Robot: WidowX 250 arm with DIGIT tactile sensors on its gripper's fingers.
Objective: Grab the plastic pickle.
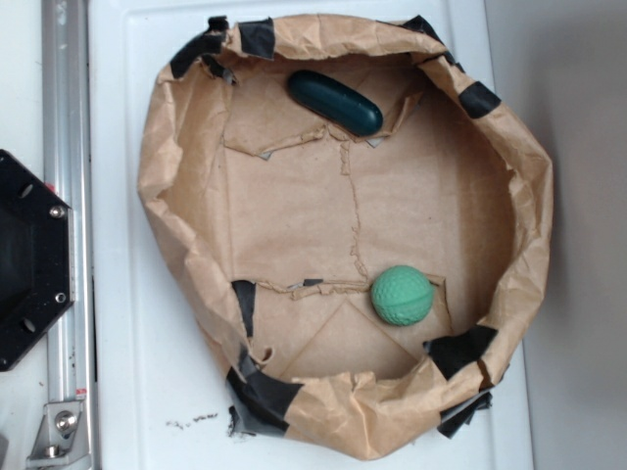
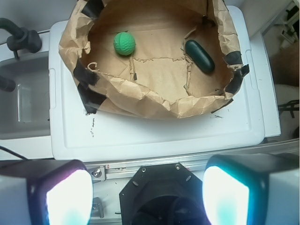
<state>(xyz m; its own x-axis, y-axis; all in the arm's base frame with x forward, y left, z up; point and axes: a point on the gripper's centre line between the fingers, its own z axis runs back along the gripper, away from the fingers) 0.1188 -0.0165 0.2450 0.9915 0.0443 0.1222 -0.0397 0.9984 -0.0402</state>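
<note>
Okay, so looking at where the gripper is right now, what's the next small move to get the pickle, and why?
Probably move the gripper forward over the paper rim and toward the plastic pickle. The open gripper sits back above the robot base, outside the paper basket, nowhere near anything. The pickle lies on the basket floor close to the wall, well apart from the green ball, so the ball shouldn't get in the way.

The gripper shows only in the wrist view, where its two fingers fill the bottom corners of the picture. The left finger and the right finger stand wide apart, with nothing between them. Their pale inner pads glow bright and blurred. In the exterior view, only the robot's black base sits at the left edge.
</note>
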